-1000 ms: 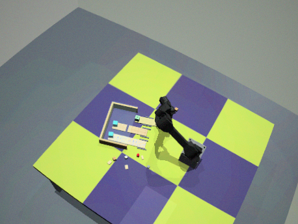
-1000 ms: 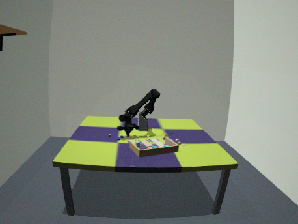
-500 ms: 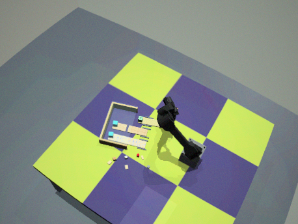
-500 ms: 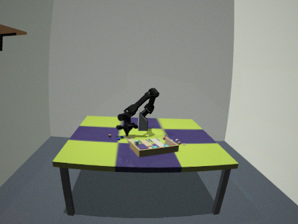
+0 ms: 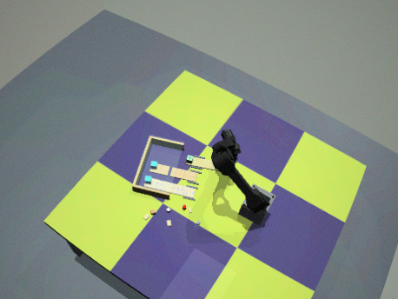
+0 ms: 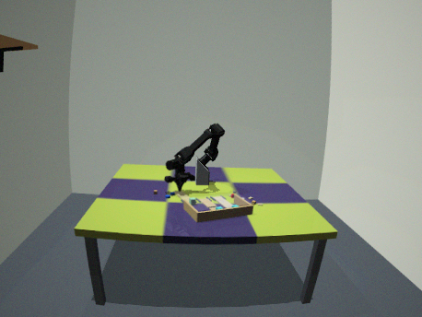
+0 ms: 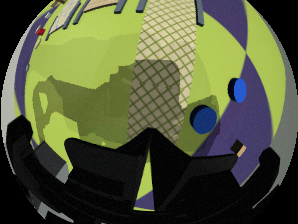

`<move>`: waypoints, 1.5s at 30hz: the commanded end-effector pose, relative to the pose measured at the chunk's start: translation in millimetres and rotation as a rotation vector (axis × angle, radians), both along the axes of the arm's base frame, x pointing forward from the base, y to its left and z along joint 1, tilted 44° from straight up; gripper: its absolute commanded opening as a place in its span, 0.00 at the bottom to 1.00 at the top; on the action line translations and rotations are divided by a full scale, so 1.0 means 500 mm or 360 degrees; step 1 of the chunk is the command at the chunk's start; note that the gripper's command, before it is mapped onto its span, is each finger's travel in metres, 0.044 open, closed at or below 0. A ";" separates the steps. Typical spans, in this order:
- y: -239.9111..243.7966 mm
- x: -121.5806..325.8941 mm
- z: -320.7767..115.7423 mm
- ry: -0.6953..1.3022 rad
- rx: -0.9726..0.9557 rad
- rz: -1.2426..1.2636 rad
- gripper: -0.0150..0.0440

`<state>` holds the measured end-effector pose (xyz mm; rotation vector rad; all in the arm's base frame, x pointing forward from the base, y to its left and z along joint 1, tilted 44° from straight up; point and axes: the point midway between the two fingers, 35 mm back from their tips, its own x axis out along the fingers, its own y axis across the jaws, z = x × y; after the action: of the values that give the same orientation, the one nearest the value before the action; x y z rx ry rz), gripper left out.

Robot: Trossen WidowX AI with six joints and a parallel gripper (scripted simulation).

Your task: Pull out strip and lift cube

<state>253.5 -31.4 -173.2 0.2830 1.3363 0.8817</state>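
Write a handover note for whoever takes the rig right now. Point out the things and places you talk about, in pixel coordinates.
Gripper (image 5: 221, 164) (image 6: 180, 190) (image 7: 150, 132): shut, fingertips at the crosshatched strip (image 5: 203, 163) (image 7: 167, 42); whether they pinch it is unclear.
Labelled green cube (image 5: 189, 158) (image 6: 193, 201): on that strip, just beyond the tray's (image 5: 142, 162) (image 6: 226, 215) open side.
Done: strip drawn largely out; other two strips in place.
Left: finish pulling if needed, then grasp and raise the cube.
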 end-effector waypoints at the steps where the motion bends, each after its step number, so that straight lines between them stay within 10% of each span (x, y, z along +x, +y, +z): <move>1: -0.049 0.011 0.044 0.0000 -0.0014 0.0005 0.25; 6: -0.053 0.011 0.048 0.0002 -0.0013 0.0006 0.25; 23: -0.017 0.132 0.087 0.0050 -0.0012 -0.0048 1.00; 45: 0.015 0.261 0.139 0.0046 -0.0009 -0.0048 1.00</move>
<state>373.0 -27.9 -108.8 0.3044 1.3585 0.8503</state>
